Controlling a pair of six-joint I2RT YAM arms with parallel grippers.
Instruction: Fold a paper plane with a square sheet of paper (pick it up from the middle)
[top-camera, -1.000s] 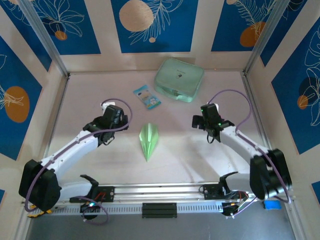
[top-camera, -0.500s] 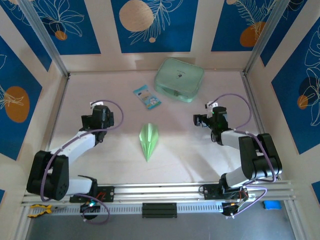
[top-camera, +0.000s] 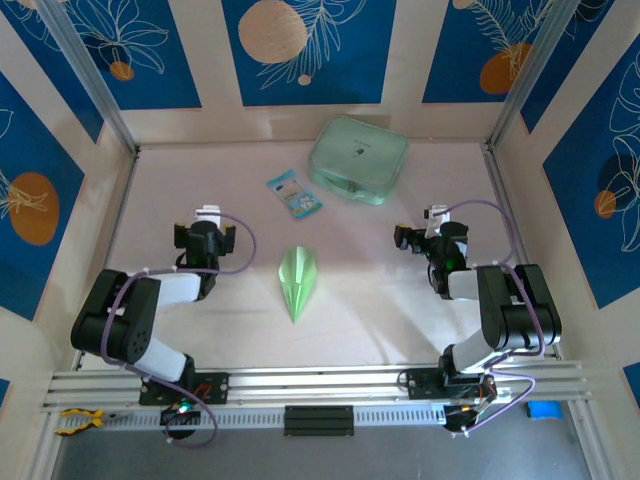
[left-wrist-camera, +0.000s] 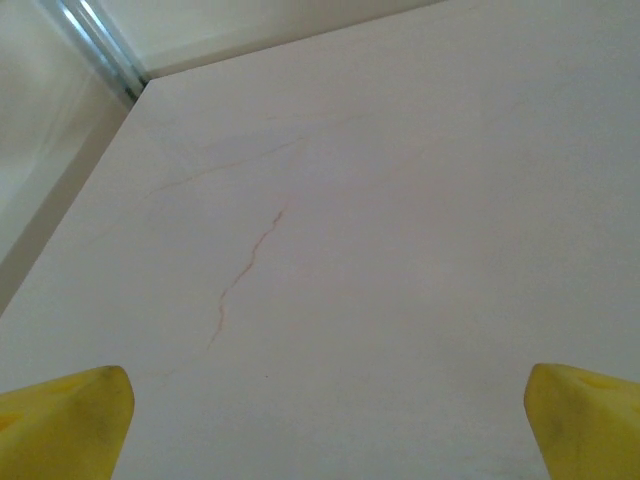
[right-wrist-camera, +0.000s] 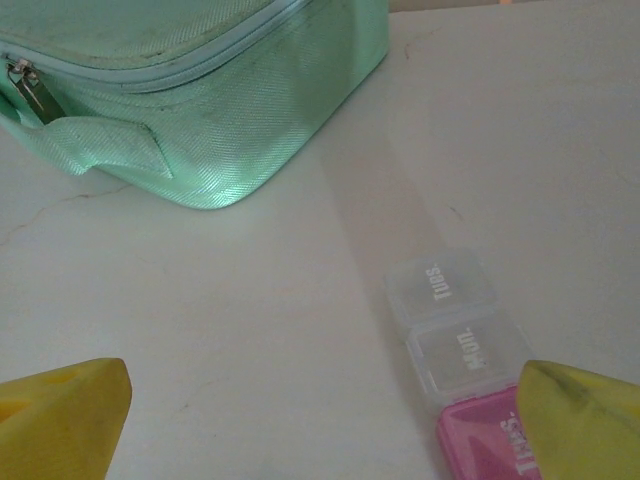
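Flanking the unmoved paper plane (top-camera: 298, 280), both arms (top-camera: 165, 288) have folded back.

i count on my table (top-camera: 380, 300) one paper plane (top-camera: 298, 282), one mint zip case (top-camera: 358, 160), one blue-and-white packet (top-camera: 294, 193) and one pill box (right-wrist-camera: 455, 330); i carry one left gripper (left-wrist-camera: 325, 410) and one right gripper (right-wrist-camera: 320, 410), four yellow fingertips (left-wrist-camera: 70, 420).

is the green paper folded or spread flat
Folded: the paper plane lies on the table as a narrow pointed dart with a crease down its middle.
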